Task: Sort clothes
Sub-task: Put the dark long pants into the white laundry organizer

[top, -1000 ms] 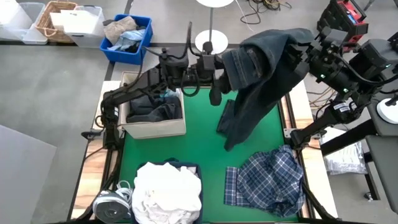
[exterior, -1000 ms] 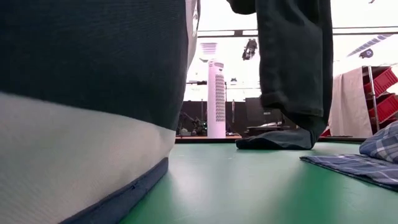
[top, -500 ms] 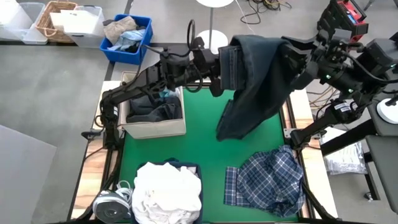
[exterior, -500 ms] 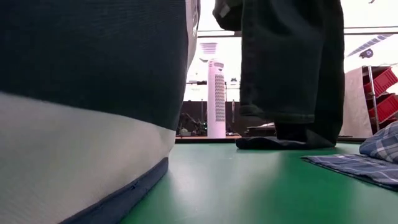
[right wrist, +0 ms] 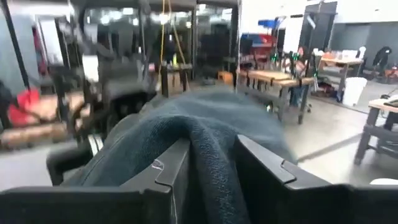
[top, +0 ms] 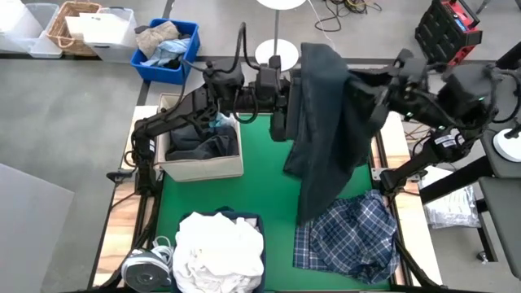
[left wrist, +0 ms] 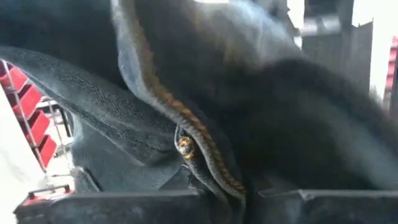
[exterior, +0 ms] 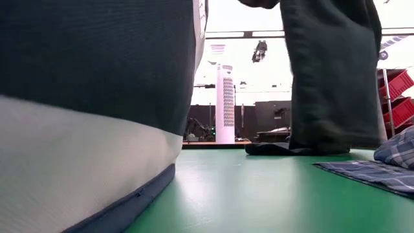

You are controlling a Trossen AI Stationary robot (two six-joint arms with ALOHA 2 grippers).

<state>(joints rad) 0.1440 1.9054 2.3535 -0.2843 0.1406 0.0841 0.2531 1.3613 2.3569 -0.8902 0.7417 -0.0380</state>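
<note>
A pair of dark jeans (top: 330, 122) hangs over the green mat (top: 260, 191) between my two grippers. My left gripper (top: 281, 91) is shut on its left upper part, my right gripper (top: 381, 85) on its right upper part. One leg end (exterior: 281, 148) lies on the mat; the rest (exterior: 336, 71) hangs above it. A plaid shirt (top: 350, 236) lies crumpled at the near right. White clothes (top: 220, 248) are heaped at the near left. Dark clothes (top: 199, 142) fill a beige box (top: 203, 167) on the left. My left gripper pinches a folded edge of the jeans with orange stitching and a rivet (left wrist: 186, 149) between its two fingers, coming level from the table's left. The cloth hangs below the hold. My right gripper pinches a thick fold of the jeans (right wrist: 208, 155) between its two fingers (right wrist: 174, 171), coming from the table's right. The cloth bulges up over the fingers and hangs down beyond them.
A blue bin (top: 167, 45) with a tan and pale-blue bundle stands on the floor beyond the table's far left, beside a wicker basket (top: 69, 24) and clear tubs. A cloth box wall (exterior: 90, 110) fills the low view's left half.
My right gripper has moved toward the table's left and my left gripper has dipped slightly. The jeans have swung round: their hanging length now reaches toward the near edge, over the plaid shirt, while one leg end has stayed on the mat.
</note>
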